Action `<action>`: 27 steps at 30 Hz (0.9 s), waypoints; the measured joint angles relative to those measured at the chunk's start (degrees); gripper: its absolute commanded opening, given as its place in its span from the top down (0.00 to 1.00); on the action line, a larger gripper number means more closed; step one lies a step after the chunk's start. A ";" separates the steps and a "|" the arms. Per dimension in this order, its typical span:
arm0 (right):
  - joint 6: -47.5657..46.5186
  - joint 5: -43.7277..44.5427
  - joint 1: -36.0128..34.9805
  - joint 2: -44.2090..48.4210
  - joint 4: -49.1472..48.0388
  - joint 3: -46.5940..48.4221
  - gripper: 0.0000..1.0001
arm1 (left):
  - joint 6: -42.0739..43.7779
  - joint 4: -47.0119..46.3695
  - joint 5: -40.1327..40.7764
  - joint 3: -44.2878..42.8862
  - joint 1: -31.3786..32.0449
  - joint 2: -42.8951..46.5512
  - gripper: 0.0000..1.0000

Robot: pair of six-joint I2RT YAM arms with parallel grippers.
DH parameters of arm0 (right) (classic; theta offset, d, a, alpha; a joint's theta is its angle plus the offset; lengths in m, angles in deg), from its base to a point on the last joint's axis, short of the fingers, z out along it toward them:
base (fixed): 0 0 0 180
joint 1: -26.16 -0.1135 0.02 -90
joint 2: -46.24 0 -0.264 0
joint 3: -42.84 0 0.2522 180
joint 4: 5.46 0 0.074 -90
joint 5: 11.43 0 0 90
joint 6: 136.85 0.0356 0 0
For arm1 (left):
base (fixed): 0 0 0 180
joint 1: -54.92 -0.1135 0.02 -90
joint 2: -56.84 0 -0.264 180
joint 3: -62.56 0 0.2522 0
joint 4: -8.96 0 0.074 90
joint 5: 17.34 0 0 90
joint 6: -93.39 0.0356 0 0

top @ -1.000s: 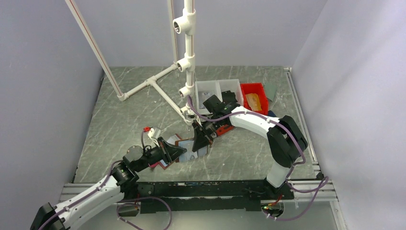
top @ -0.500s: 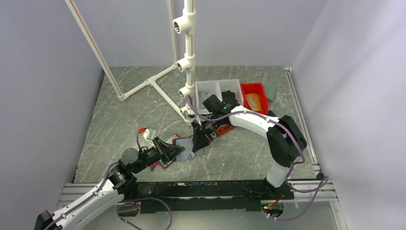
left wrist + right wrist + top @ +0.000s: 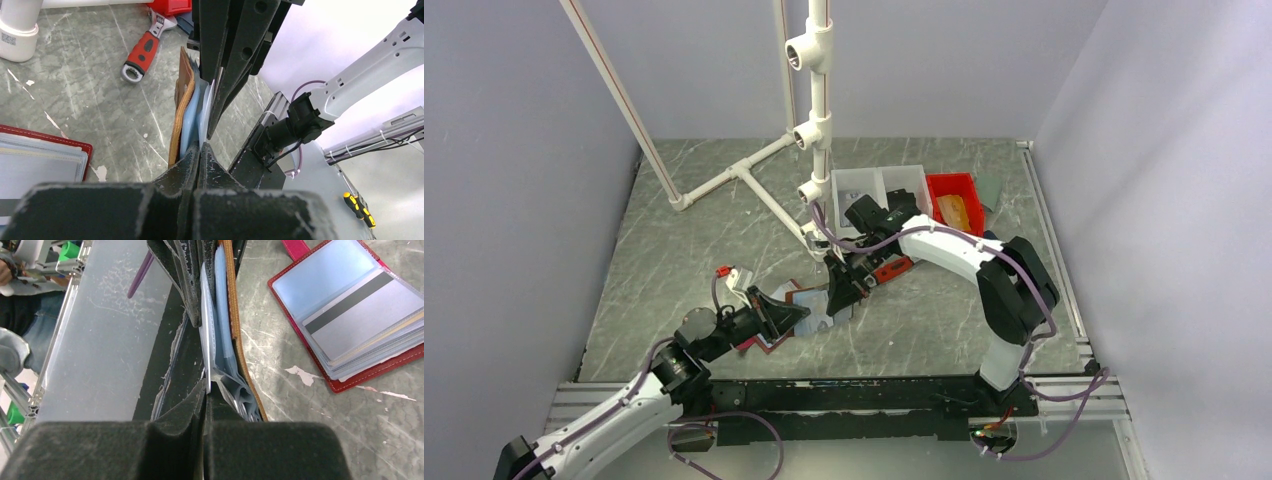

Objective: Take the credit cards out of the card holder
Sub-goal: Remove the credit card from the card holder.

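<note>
Card holder (image 3: 179, 112) is held level above the table, between both arms. Left fingers (image 3: 186, 162) clenched on its clear sleeves, right fingers (image 3: 182, 407) clenched on a white card (image 3: 205, 345). Step looks like card extraction. Next: right pulls straight out along the sleeve, left braces. Red holder (image 3: 345, 315) lies open beside.

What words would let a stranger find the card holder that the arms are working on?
On the grey marble table, look in front of the white pipe stand. There the brown card holder is held level in the air in both arms' jaws; the red holder lies open, flat.
</note>
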 measured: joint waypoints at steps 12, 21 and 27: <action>-11.41 2.91 2.03 -2.21 9.92 2.64 1.00 | 1.57 6.14 -0.02 -0.94 -0.11 2.12 1.00; -21.77 8.70 5.68 -2.99 17.38 3.58 1.00 | 1.25 11.15 2.34 -2.45 -0.74 1.51 1.00; -25.05 10.19 9.27 -2.10 19.65 3.58 1.00 | -0.74 8.79 2.58 -2.45 -1.99 -4.76 1.00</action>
